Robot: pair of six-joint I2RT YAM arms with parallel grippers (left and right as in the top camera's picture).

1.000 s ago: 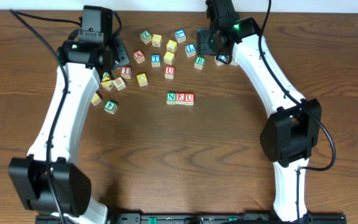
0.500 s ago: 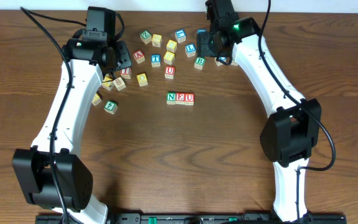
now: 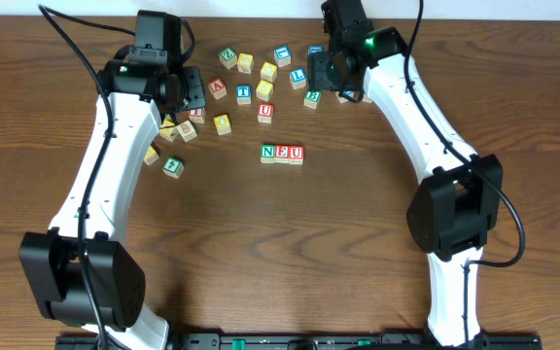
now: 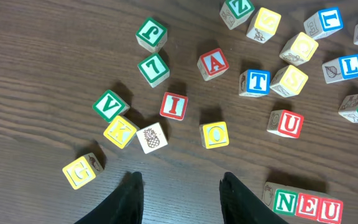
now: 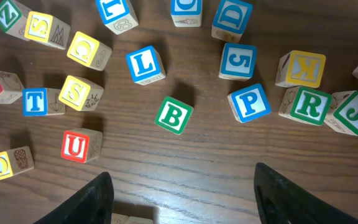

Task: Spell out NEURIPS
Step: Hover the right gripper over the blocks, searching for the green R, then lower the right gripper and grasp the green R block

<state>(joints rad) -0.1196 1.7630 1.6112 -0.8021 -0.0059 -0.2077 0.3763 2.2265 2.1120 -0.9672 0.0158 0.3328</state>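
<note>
A row of three cubes reading N, E, U (image 3: 282, 153) lies mid-table, and shows at the lower right of the left wrist view as the N E U row (image 4: 306, 204). My left gripper (image 4: 181, 180) hovers open over bare wood, with nothing between its fingers. The red I cube (image 4: 173, 105) lies just ahead of it. My right gripper (image 5: 182, 177) is open wide above the table. Ahead of it lie the blue P cube (image 5: 249, 102) and the green R cube (image 5: 309, 104). A yellow S cube (image 5: 74, 91) sits to its left.
Other letter cubes are scattered along the back: red A (image 4: 214, 63), blue T (image 4: 254, 82), a spare red U (image 5: 76, 147), green B (image 5: 173, 116), blue L (image 5: 145, 65), yellow G (image 4: 79, 172) and green V (image 4: 110, 106). Both arms reach in from the front corners.
The left arm has shifted slightly back and right. The right gripper's jaws have spread a little wider. No cube has moved.
</note>
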